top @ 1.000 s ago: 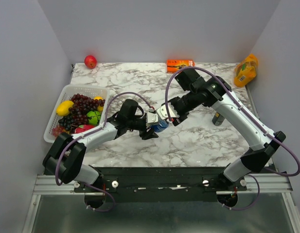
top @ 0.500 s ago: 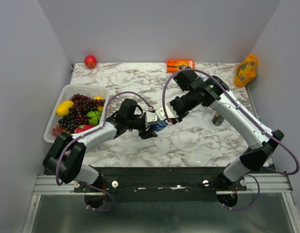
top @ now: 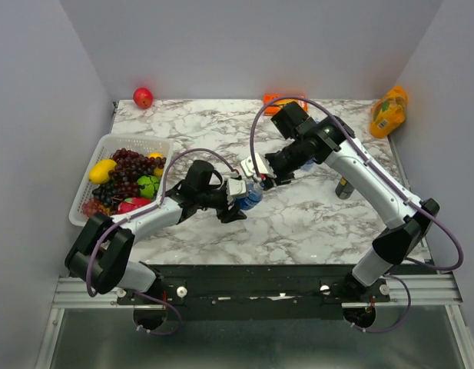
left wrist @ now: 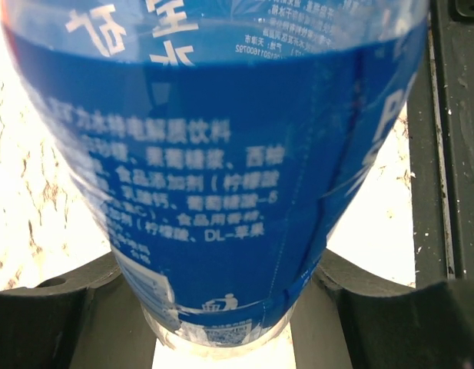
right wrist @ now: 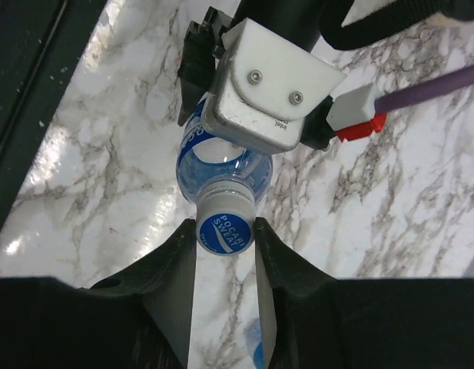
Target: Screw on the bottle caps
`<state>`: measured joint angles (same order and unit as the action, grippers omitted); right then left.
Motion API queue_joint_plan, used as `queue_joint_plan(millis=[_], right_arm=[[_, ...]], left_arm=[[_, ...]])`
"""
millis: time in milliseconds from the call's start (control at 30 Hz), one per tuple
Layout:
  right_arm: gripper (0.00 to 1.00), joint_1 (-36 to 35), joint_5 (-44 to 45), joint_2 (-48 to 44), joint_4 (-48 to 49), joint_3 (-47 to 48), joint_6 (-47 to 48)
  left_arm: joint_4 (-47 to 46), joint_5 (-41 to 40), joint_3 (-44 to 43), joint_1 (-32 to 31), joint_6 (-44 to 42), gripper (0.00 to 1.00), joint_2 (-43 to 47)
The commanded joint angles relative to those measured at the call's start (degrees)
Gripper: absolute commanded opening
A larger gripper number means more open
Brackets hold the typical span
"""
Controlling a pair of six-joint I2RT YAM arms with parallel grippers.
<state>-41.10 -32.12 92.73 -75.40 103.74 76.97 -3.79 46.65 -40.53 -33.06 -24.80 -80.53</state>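
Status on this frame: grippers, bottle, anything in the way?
Left gripper shut on bottle. Right gripper flanks bottle cap on its neck, grip unclear. Dark can stands apart to the right; nothing blocking.

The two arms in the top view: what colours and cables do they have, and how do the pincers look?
Both the left arm and the right arm have white links, black joints and a thin purple cable looping alongside. Each pincer is black; the left pincer carries a pale plate with two screws.
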Motion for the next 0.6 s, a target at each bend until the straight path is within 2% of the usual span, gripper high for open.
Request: queue_joint_plan(millis=[0,333,433,567], right_arm=[[0.10,4.0,-6.6,5.4,-6.2,3.6,-13.9],[0.08,6.1,-15.6,9.2,-1.0,4.6,-26.9],[0.08,5.8,-15.0,9.4,0.9,4.5,-28.8],[0.09,4.5,-9.5,8.6,4.6,3.5,-30.8]], left_arm=[[-12.2,-3.1,2.3,0.4,2.2,0.00,5.9],[-20.7,-9.1,4.2,0.3,9.0,0.00,8.8],[-19.5,-10.4,2.0,-0.1,10.6,0.00,7.9],[-15.2,-11.8,-1.8,-0.4,13.6,0.00,6.2]])
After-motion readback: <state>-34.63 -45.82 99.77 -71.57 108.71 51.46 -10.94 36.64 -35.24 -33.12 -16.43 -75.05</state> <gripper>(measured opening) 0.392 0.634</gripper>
